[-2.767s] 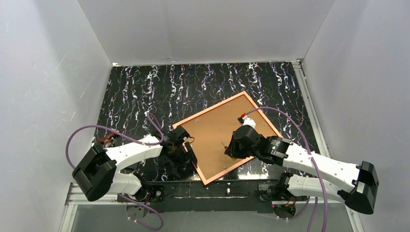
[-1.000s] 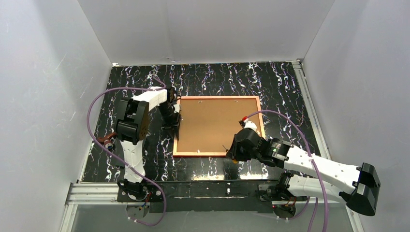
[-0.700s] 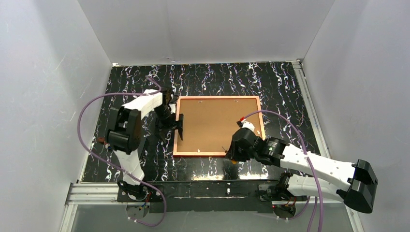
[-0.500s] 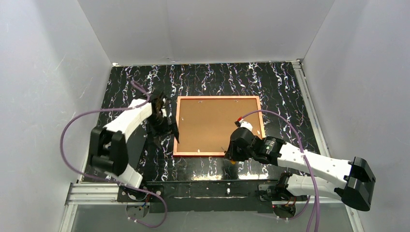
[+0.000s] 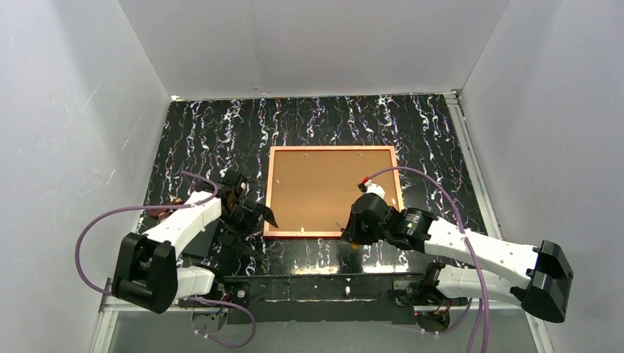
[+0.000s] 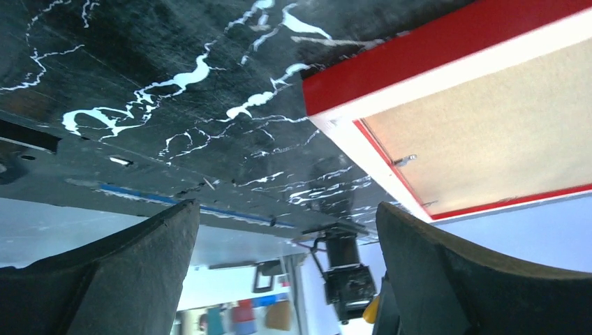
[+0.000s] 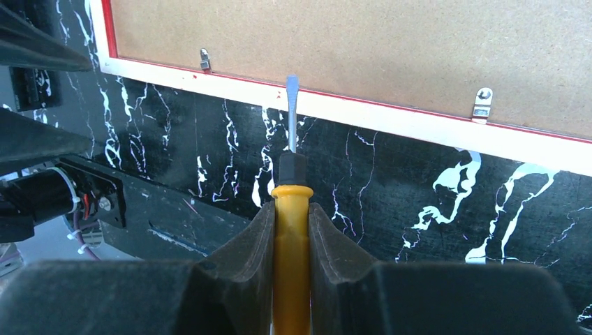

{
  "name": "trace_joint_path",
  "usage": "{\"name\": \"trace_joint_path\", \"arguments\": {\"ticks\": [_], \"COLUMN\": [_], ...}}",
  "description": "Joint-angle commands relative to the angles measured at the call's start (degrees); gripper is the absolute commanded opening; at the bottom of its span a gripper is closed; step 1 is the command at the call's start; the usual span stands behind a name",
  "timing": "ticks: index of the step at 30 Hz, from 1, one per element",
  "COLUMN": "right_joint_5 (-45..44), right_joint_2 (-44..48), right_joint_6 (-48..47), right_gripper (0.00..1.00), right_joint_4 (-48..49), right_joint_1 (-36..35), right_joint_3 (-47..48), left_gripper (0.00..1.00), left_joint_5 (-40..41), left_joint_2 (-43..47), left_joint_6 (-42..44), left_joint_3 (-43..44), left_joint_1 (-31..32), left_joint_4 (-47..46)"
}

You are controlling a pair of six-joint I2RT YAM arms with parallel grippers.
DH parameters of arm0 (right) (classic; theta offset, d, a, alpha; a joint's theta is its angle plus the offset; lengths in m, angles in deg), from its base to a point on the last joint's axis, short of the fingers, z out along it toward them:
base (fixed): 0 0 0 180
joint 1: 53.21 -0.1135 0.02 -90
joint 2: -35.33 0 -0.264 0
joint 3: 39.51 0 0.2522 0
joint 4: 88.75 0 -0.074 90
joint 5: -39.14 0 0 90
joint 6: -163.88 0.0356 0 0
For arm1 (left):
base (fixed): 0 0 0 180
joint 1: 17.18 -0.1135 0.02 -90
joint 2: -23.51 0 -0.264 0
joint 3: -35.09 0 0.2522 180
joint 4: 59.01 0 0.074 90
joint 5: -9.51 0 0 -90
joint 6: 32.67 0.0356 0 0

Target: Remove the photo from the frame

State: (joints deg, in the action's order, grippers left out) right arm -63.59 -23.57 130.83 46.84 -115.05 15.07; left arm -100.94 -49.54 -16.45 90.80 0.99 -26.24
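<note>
Photo not yet out of its frame
The thin red rectangular frame lies face down on the black marbled worktop, the photo inside showing only its brown board back; small metal rim clips look unturned. Right jaws pinch a yellow-handled flat screwdriver, tip at the near rim; left jaws spread, empty, beside the near-left corner.
</note>
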Motion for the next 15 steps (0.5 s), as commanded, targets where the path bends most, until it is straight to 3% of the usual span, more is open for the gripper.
{"name": "trace_joint_path", "arguments": {"ticks": [1,3,15], "right_joint_5": [-1.2,-1.3,-1.6], "right_joint_2": [2.5,2.6,2.8], "right_joint_6": [0.6,0.5,0.1], "right_gripper": [0.01,0.01,0.01], "right_joint_4": [1.1,1.1,1.0], "right_joint_1": [0.1,0.1,0.1], "right_joint_3": [1.1,1.1,1.0], "left_gripper": [0.98,0.98,0.95], "left_joint_5": [0.8,0.8,7.8], "left_joint_2": [1.3,-0.5,-8.6], "left_joint_6": [-17.3,-21.9,-29.0], "left_joint_3": [-6.5,-8.3,-8.6], "left_joint_1": [1.8,2.6,8.5], "left_joint_4": [-1.9,-6.0,-14.2]}}
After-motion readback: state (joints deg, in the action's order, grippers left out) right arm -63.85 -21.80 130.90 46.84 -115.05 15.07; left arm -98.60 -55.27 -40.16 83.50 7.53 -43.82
